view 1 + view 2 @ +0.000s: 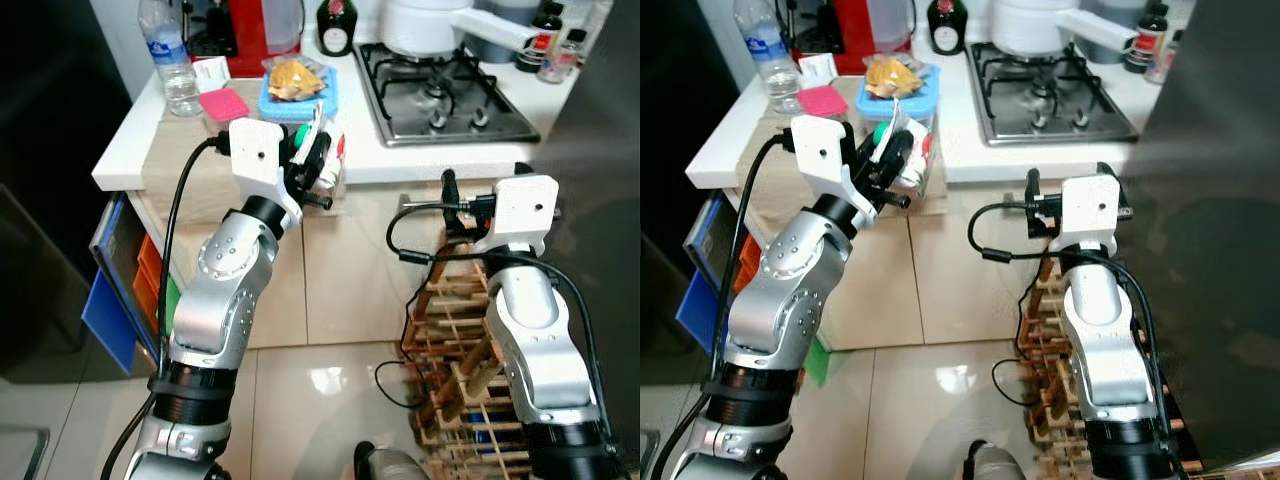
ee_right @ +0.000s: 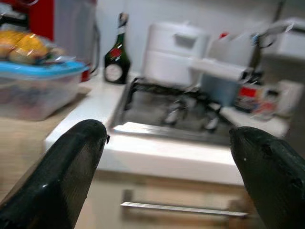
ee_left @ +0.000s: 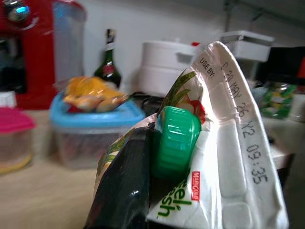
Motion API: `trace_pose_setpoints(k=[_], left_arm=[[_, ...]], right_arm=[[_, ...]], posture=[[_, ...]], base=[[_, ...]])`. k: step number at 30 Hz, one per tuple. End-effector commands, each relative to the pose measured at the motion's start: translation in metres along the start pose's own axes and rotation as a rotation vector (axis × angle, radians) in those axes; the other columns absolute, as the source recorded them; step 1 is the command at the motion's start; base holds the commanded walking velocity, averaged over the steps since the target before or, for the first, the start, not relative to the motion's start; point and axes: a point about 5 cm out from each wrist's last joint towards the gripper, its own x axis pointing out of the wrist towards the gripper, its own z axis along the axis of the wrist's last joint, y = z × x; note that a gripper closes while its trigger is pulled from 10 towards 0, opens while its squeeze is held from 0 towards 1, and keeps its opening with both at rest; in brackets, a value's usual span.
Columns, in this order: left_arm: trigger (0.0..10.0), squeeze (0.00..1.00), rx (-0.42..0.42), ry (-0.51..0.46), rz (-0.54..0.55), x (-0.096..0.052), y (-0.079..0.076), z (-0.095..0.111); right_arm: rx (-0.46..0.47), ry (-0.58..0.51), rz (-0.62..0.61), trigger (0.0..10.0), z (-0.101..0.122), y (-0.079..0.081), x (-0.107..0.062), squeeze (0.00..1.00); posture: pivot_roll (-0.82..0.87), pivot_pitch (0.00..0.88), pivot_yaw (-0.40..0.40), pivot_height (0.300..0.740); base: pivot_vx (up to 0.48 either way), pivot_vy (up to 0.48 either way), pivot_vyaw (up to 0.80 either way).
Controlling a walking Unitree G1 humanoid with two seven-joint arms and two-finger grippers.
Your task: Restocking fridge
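Carton (image 3: 228, 143): white, green screw cap (image 3: 175, 142), green leaf print, red label patch, black date stamp. Food tub (image 1: 298, 93): clear, blue lid, orange-yellow food on top. Small box (image 1: 224, 104): pink lid. Coffee machine: red. Bottle (image 1: 336, 24): dark green. Pot (image 1: 425, 24): white. Hob (image 1: 443, 92): steel, black grates. Worktop (image 1: 140, 130): white. Arms silver, gripper fingers (image 2: 71, 167) black.

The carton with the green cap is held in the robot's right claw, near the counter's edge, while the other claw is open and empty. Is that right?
Not quite: the carton with the green cap is held in the left claw, as the left wrist view shows close up. The rest stands: it is near the counter's edge, and the other one, the right claw, is open and empty.
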Motion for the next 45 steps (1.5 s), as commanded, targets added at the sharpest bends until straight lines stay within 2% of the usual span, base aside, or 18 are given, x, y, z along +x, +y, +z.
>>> trace_pose_setpoints(k=[1, 3, 5, 6, 7, 37, 41, 45], left_arm=[[10.0, 0.34, 0.01, 0.005, 0.03, -0.002, 0.005, -0.002], [10.0, 0.34, 0.011, 0.005, 0.032, -0.002, 0.005, -0.002], [10.0, 0.26, 0.011, 0.006, 0.031, -0.001, 0.005, -0.002], [10.0, 0.11, 0.007, 0.007, 0.023, -0.001, 0.005, -0.003], [10.0, 0.0, 0.006, 0.008, 0.019, -0.001, 0.005, -0.003], [10.0, 0.0, 0.003, 0.003, 0.0, -0.001, 0.004, -0.003], [10.0, 0.0, -0.004, 0.006, 0.011, -0.002, 0.006, -0.005], [10.0, 0.0, -0.003, 0.004, 0.015, -0.004, 0.007, -0.006]], right_arm=[[0.008, 0.004, 0.01, 10.0, 0.0, 0.001, 0.001, 0.0], [0.007, 0.004, 0.011, 10.0, 0.0, 0.001, 0.001, 0.0], [0.007, 0.005, 0.014, 10.0, -0.001, 0.001, 0.002, 0.0], [0.004, 0.005, 0.016, 10.0, -0.001, 0.002, 0.002, 0.0], [0.001, 0.005, 0.019, 10.0, -0.001, 0.002, 0.002, 0.0], [-0.019, 0.031, 0.025, 10.0, -0.009, 0.0, 0.002, 0.0], [-0.021, 0.029, 0.017, 10.0, -0.01, -0.003, 0.0, 0.0], [-0.023, 0.028, 0.022, 10.0, -0.01, -0.003, -0.001, 0.0]], posture=[[-0.16, 0.0, 0.028, 0.74], [-0.16, 0.0, 0.028, 0.74], [-0.16, 0.0, 0.027, 0.74], [-0.16, 0.0, 0.027, 0.74], [-0.16, 0.0, 0.027, 0.74], [-0.17, 0.0, 0.026, 0.74], [-0.17, 0.0, 0.026, 0.74], [-0.17, 0.0, 0.026, 0.74]], base=[[-0.285, 0.0, 0.0], [-0.285, 0.0, 0.0], [-0.289, 0.0, 0.0], [-0.289, 0.0, 0.0], [-0.289, 0.0, 0.0], [-0.286, 0.0, -0.02], [0.0, 0.0, -0.76], [0.0, 0.0, 0.0]])
